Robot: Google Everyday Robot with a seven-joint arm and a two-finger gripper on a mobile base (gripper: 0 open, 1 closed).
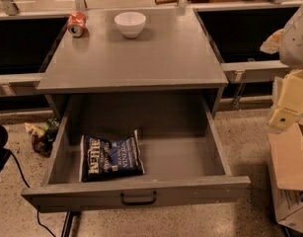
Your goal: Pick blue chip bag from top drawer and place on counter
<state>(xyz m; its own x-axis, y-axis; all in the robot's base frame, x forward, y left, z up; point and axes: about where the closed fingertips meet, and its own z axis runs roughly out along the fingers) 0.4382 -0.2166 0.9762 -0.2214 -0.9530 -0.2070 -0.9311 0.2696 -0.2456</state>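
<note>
None of the task is done: the blue chip bag (pixel 111 157) lies flat in the open top drawer (pixel 190 189), below the table (pixel 156 58) front edge, leftward. The hand (pixel 287 107) hangs beyond the table's right edge; open or closed, I cannot tell. Grasping and placing remain.

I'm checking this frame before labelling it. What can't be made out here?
Camera view only:
gripper, right edge beside the counter: partly cut off by the frame.
blue chip bag in the top drawer: small print too small to read.
litter on the floor left of the drawer: too small to identify.
</note>
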